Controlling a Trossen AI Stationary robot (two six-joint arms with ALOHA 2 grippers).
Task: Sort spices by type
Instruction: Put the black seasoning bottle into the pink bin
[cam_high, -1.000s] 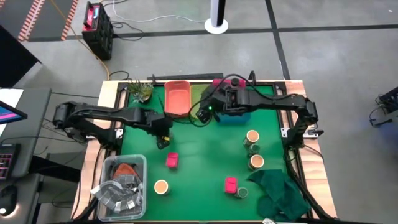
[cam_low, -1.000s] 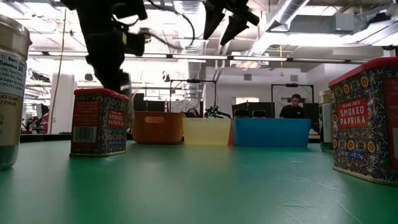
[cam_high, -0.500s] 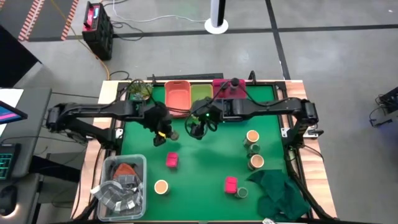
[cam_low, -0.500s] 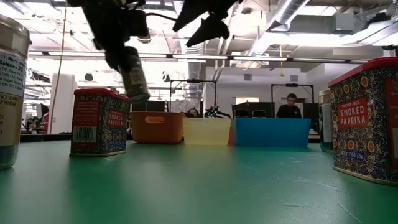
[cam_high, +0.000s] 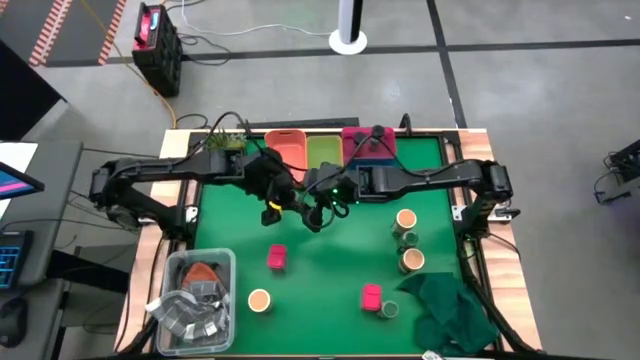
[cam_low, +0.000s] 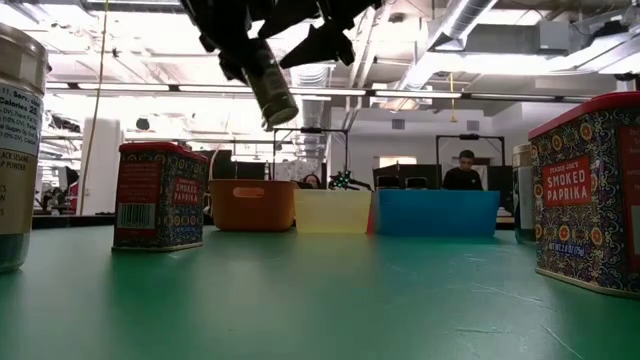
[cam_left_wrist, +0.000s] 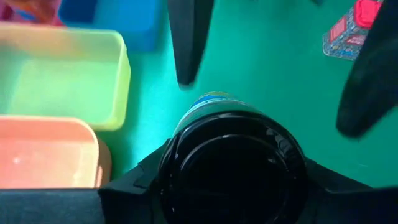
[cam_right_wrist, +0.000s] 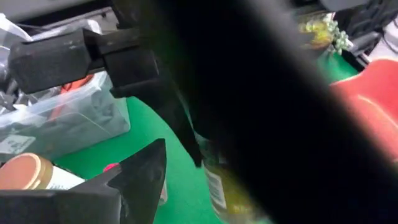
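High view shows the green-topped table with both arms meeting near its far middle, just before the orange rectangular bin. The left pincer clamps a small dark-capped glass jar tilted in the air, probably for a handover. The right pincer hangs spread beside it. The jar's label is unreadable.

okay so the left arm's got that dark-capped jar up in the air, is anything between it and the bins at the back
Yes: the right gripper hangs open right beside the dark-capped jar that the left gripper holds above the table. The orange bin and yellow-green bin lie just beyond, with no other object between.
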